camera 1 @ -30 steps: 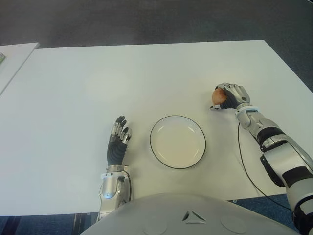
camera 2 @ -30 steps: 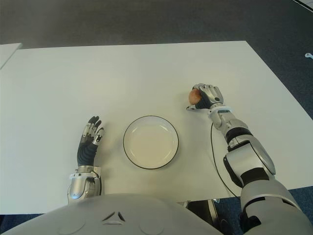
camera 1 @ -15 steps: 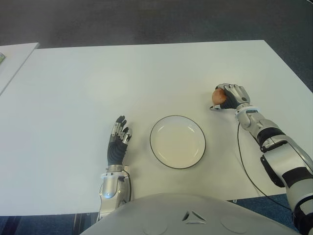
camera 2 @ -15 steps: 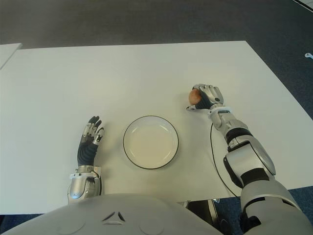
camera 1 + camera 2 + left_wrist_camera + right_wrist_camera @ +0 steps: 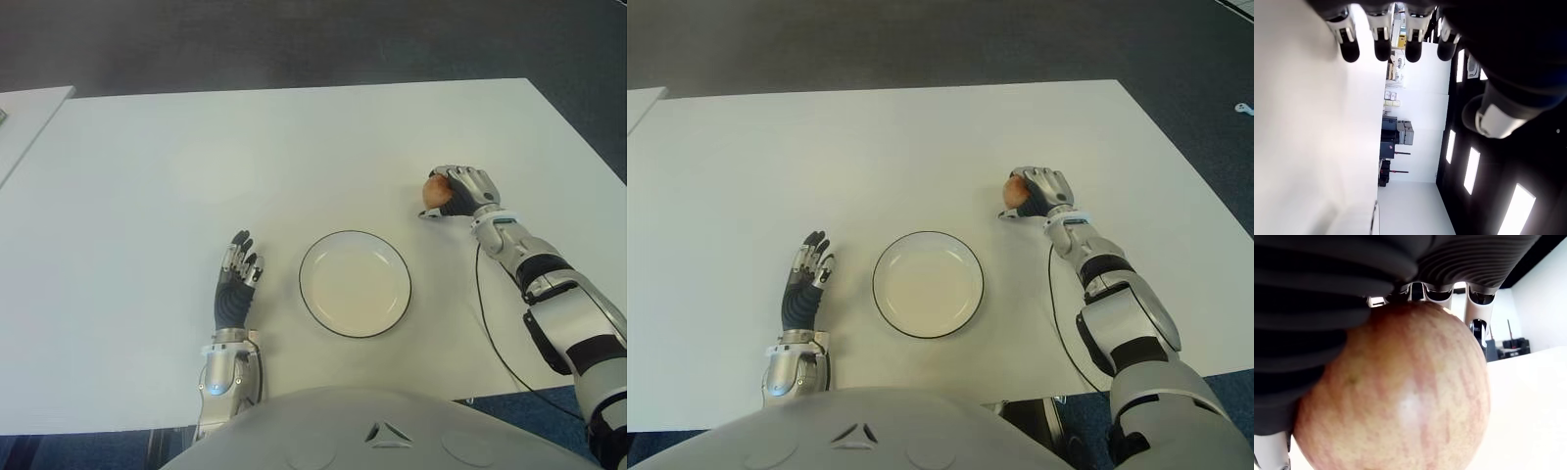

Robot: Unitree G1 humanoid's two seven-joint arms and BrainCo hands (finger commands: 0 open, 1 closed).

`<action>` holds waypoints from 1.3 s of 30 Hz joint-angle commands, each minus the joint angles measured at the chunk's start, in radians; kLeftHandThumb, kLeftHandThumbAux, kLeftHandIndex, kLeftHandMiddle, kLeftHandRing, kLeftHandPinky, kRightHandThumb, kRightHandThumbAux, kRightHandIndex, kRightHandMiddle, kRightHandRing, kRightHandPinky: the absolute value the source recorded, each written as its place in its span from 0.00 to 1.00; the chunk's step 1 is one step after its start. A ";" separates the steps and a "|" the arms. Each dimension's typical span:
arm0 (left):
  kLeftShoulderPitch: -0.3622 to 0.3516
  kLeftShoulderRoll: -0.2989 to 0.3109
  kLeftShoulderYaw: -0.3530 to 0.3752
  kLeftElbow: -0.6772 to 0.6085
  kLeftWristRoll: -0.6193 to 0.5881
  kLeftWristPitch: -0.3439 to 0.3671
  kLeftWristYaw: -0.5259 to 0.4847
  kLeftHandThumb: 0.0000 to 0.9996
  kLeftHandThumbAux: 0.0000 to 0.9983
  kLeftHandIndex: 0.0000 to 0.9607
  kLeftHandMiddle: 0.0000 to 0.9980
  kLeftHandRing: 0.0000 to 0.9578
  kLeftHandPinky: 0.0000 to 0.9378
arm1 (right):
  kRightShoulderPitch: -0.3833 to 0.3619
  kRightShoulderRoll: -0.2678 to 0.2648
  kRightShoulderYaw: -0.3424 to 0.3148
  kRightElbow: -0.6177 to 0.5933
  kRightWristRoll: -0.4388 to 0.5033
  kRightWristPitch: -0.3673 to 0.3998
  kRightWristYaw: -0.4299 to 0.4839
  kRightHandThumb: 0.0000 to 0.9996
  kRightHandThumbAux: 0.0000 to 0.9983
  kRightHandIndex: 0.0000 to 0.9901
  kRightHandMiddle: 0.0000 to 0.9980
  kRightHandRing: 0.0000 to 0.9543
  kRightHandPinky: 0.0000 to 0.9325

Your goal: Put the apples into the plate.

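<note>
1. We look down on one white table (image 5: 294,137) and count one plate, one apple and our two hands.
2. The one plate (image 5: 355,284), white with a thin dark rim, sits near the table's front edge, between our hands, with nothing in it.
3. Our right hand (image 5: 462,190) is to the right of the plate and farther back, apart from it, with its fingers (image 5: 1476,308) curled around the one apple (image 5: 435,192).
4. In the right wrist view the apple (image 5: 1396,396), red and yellow, presses against the palm.
5. Our left hand (image 5: 235,284) shows just left of the plate, fingers (image 5: 1382,41) straight and loose, holding nothing.
</note>
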 commanded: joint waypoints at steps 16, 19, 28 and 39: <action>0.025 -0.020 -0.005 0.043 0.006 0.097 0.026 0.10 0.56 0.05 0.02 0.00 0.00 | -0.003 -0.053 -0.062 -0.211 0.013 -0.108 0.006 0.71 0.71 0.44 0.83 0.85 0.86; 0.023 -0.026 -0.006 0.040 -0.012 0.102 0.018 0.11 0.56 0.05 0.02 0.00 0.00 | 0.031 -0.056 -0.080 -0.310 0.026 -0.128 0.031 0.71 0.71 0.44 0.84 0.86 0.86; 0.012 -0.033 -0.022 0.031 0.005 0.099 0.036 0.11 0.58 0.04 0.00 0.00 0.00 | 0.141 -0.053 -0.124 -0.528 0.042 -0.109 0.126 0.71 0.71 0.44 0.84 0.85 0.83; 0.032 -0.021 -0.004 0.011 -0.003 0.111 0.042 0.10 0.55 0.06 0.03 0.00 0.00 | 0.237 -0.049 -0.154 -0.743 0.049 -0.125 0.248 0.71 0.71 0.44 0.81 0.82 0.78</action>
